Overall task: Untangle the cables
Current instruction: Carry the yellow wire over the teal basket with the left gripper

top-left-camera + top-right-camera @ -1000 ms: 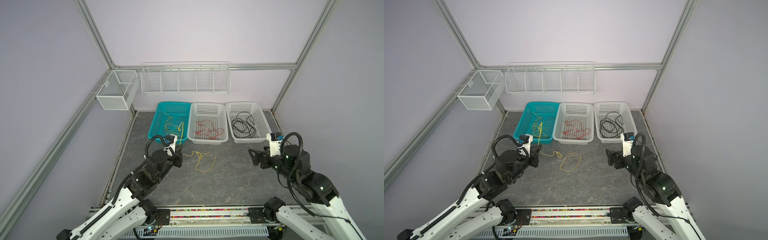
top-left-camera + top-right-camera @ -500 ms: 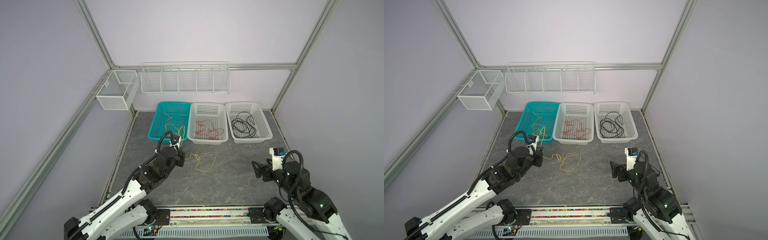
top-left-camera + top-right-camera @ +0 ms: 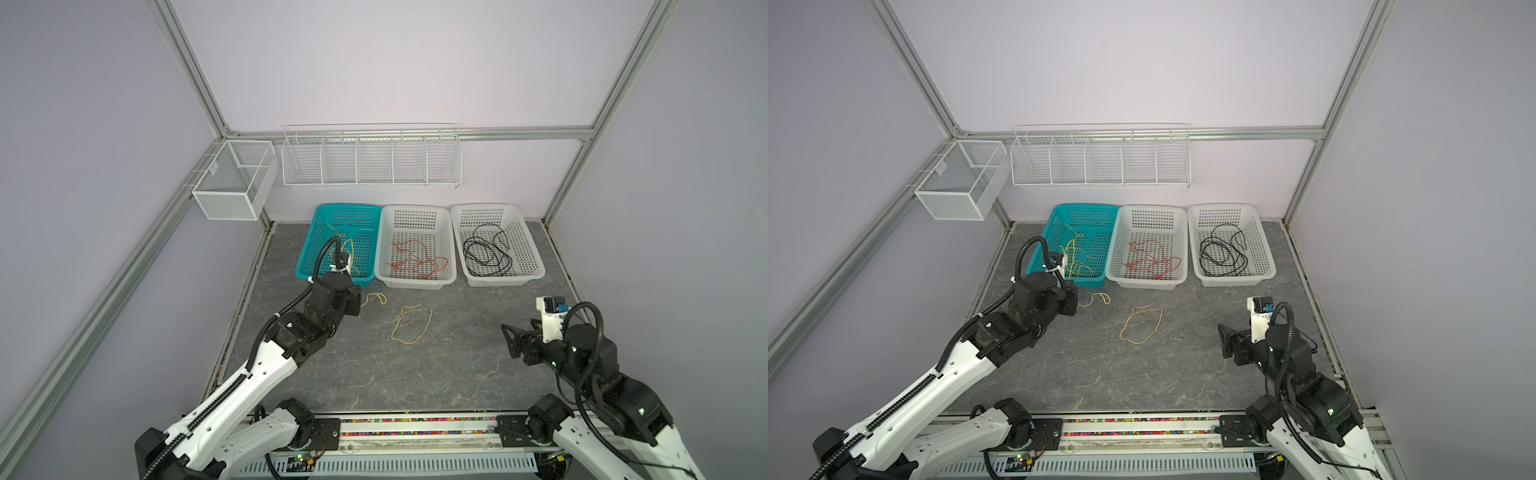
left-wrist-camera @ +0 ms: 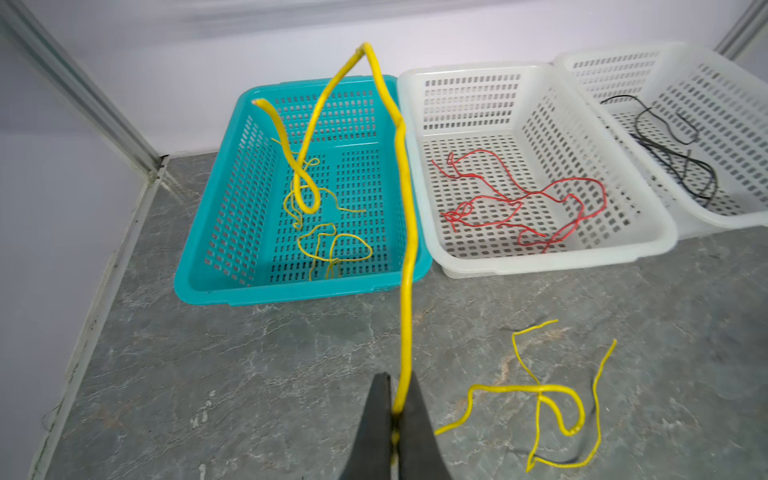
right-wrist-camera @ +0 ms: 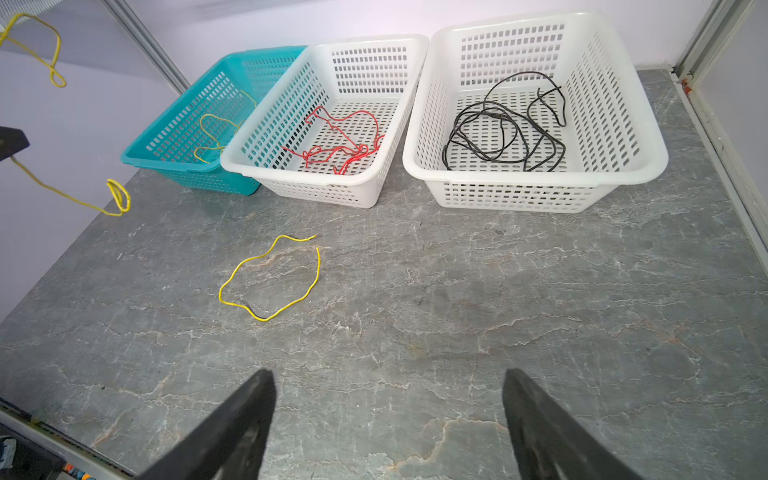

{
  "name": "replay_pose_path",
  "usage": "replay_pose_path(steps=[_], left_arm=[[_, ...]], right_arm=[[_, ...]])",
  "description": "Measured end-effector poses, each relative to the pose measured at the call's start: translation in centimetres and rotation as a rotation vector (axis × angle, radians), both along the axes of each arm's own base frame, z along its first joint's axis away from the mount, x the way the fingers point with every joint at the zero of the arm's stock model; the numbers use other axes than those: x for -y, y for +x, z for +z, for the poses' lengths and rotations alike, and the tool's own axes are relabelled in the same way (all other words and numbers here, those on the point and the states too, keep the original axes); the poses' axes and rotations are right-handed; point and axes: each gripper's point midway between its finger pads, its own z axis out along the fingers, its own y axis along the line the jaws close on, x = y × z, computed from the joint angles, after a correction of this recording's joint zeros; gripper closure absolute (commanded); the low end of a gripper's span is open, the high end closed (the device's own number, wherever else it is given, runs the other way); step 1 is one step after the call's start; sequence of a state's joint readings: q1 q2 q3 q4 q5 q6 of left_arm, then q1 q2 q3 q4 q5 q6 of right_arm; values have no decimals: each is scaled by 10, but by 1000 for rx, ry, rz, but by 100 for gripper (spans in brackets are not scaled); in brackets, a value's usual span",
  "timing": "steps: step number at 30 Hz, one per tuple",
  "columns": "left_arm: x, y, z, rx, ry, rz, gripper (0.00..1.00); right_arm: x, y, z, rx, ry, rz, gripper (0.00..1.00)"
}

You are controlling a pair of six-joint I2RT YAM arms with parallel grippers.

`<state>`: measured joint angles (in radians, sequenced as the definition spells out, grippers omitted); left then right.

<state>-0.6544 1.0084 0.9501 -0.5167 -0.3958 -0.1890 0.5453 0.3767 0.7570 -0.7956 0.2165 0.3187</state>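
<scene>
The left tool [image 4: 398, 386] is pinched tight on a yellow cable [image 4: 405, 257]. The cable rises from the tips and bends above the teal basket [image 4: 291, 297], and its other end trails in a small loop at the tool's 3 o'clock in both top views. The right tool [image 5: 388, 374] hangs wide apart over bare table [image 3: 457, 374] at about 4 o'clock, gripping nothing.

A second yellow cable [image 5: 318, 268] lies in an open ring near the table's middle, apart from both tools. Along the 12 o'clock edge three baskets stand side by side:
- The teal basket, at 11 o'clock, holds more yellow cables [image 4: 351, 235].
- The middle white basket [image 4: 540, 266] holds the red cables [image 4: 519, 199] (loosely knotted together).
- The right white basket [image 5: 540, 178], at 1 o'clock, holds the black cables [image 5: 498, 137].
</scene>
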Motion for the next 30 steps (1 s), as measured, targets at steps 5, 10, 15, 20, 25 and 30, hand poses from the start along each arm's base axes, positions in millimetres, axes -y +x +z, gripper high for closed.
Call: replay_pose_path(steps=[5, 10, 15, 20, 25, 30], left_arm=[[-15, 35, 4, -50, -6, 111, 100], [-24, 72, 7, -85, -26, 190, 100], [-35, 106, -10, -143, -24, 258, 100], [-41, 135, -28, -192, 2, 302, 100], [-43, 165, -42, -224, 58, 350, 100], [-46, 186, -60, -268, 134, 385, 100]], right_arm=[[1, -2, 3, 14, 8, 2, 12], [1, -4, 4, 25, 14, 7, 12], [1, -4, 3, 25, 12, 8, 12], [1, -4, 2, 27, 12, 7, 12], [1, -4, 2, 28, 14, 7, 12], [1, -4, 3, 34, 17, 5, 12]])
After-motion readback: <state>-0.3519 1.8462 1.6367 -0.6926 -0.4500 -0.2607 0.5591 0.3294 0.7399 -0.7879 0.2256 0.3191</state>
